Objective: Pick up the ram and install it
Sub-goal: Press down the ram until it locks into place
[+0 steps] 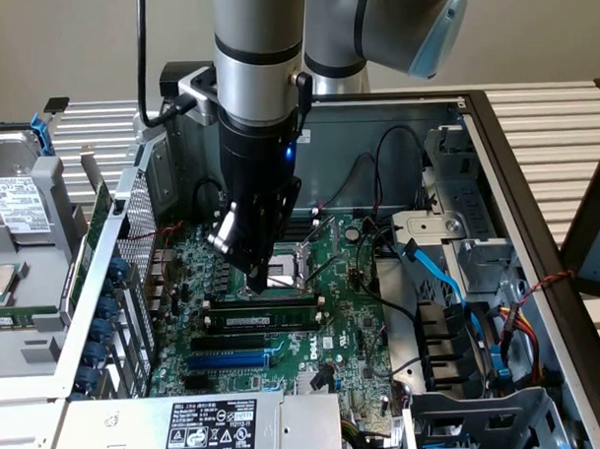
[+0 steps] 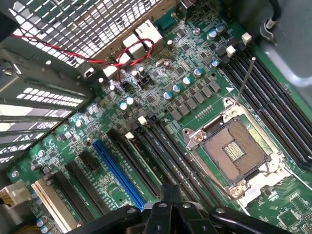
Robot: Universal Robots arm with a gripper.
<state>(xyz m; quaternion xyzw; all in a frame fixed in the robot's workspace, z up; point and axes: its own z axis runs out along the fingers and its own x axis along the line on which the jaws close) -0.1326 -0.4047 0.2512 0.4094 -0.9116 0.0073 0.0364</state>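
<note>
In the exterior view the ram [image 1: 277,306], a long thin green stick, stands on edge in a black slot near the CPU socket [image 1: 304,256] on the motherboard [image 1: 351,330]. My gripper [image 1: 257,279] hangs straight down over it, its fingers together and the tips in the air, clear of the stick. The wrist view shows the shut fingers [image 2: 164,197] low over the row of black slots [image 2: 161,151], between the blue slot [image 2: 119,168] and the open socket [image 2: 234,146]. I cannot pick out the ram there.
The motherboard lies inside an open computer case [image 1: 500,153]. More black slots [image 1: 247,339] and a blue slot [image 1: 226,361] lie next to the ram. Blue and black cables [image 1: 436,274] and drive bays crowd the exterior view's right. A perforated metal wall [image 1: 132,229] rises at its left.
</note>
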